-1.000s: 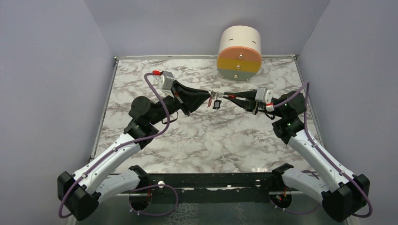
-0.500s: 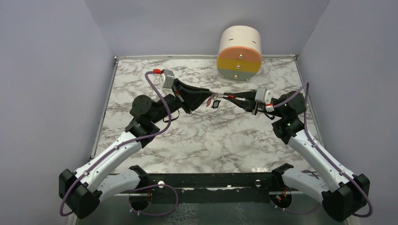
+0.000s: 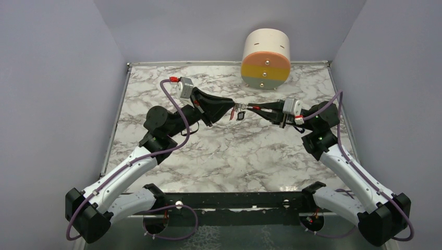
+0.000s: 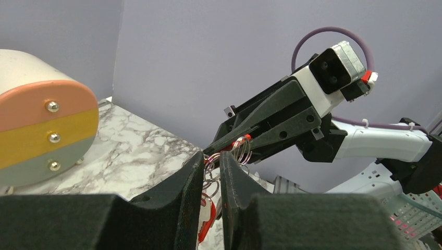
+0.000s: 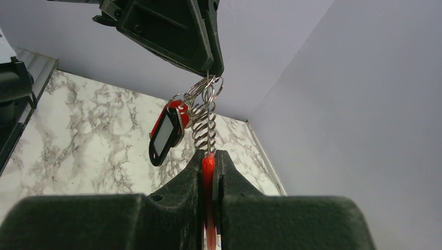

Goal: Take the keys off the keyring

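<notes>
Silver links of the keyring [image 5: 204, 127] hang stretched in mid-air between the two arms, above the marble table [image 3: 224, 156]. The right gripper [image 5: 208, 155] is clamped on the red clip [image 5: 208, 172] at one end. The left gripper [image 5: 213, 70] is part open around the thin ring [image 5: 211, 87] at the other end, its fingers [image 4: 194, 179] almost together with wire loops between them. The keys [image 5: 166, 131], a dark-headed one in front of a red-headed one, dangle from the ring just beside the left fingertips, and neither gripper holds them. That is the main worry: with only the right gripper holding the keyring, nothing is yet walking a key round the coil. Pulling would probably only draw the thin wire out from between the left fingers, leaving the whole bunch swinging from the clip. If a key did slip off, it would drop to the table, where something so small and flat looks hard to pick up. The fingertips are also close enough that a small misjudged twist could knock them together.
</notes>
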Controlling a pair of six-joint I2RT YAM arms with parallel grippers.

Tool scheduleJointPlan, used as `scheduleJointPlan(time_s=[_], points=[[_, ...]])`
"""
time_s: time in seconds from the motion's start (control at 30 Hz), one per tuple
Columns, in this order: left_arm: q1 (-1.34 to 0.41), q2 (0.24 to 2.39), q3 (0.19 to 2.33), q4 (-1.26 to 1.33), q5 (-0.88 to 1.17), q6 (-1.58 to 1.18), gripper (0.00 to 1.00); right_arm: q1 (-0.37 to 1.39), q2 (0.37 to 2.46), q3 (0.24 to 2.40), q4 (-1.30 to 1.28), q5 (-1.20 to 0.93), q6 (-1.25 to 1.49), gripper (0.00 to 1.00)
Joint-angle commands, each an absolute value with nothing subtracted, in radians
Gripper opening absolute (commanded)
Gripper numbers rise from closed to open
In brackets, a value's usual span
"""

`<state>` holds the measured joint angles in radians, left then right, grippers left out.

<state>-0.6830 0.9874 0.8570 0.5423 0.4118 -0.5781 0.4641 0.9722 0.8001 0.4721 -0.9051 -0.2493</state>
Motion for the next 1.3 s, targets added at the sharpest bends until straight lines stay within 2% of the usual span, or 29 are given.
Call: scheduleJointPlan(time_s=[0.0, 0.53, 0.93, 1.27], points=[[-0.689, 0.967, 0.862, 0.575, 0.447, -0.590, 0.20, 0.471, 0.960, 0.806, 0.504, -0.875, -0.262, 0.02], [-0.689, 0.943, 0.855, 0.524, 0.507, -0.578, 0.18, 0.472, 0.958, 0.807, 0.505, -0.859, -0.262, 0.02], [-0.689, 0.869, 0.849, 0.415, 0.438, -0.503, 0.18, 0.472, 0.960, 0.810, 0.502, -0.850, -0.265, 0.02], [-0.689, 0.892, 0.862, 0.411, 0.454, -0.512, 0.17, 0.473, 0.962, 0.810, 0.505, -0.847, -0.262, 0.02]])
